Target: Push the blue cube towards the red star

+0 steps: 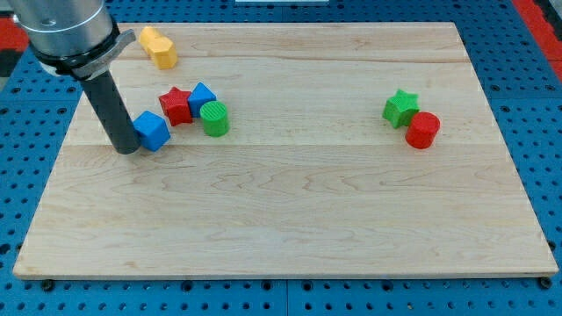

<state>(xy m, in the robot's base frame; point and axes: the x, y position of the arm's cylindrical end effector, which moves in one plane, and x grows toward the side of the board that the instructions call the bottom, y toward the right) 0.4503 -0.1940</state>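
Observation:
The blue cube (154, 131) lies on the wooden board at the view's left. The red star (176, 105) lies just up and to the right of it, close to touching. My tip (127, 150) rests on the board right against the blue cube's left side, so the cube is between my tip and the star. The dark rod rises from the tip up to the view's top left.
A second blue block (202, 96) touches the red star's right side, and a green cylinder (214, 118) sits just below it. A yellow block (159, 47) lies near the top edge. A green star (400, 108) and red cylinder (422, 130) sit at the right.

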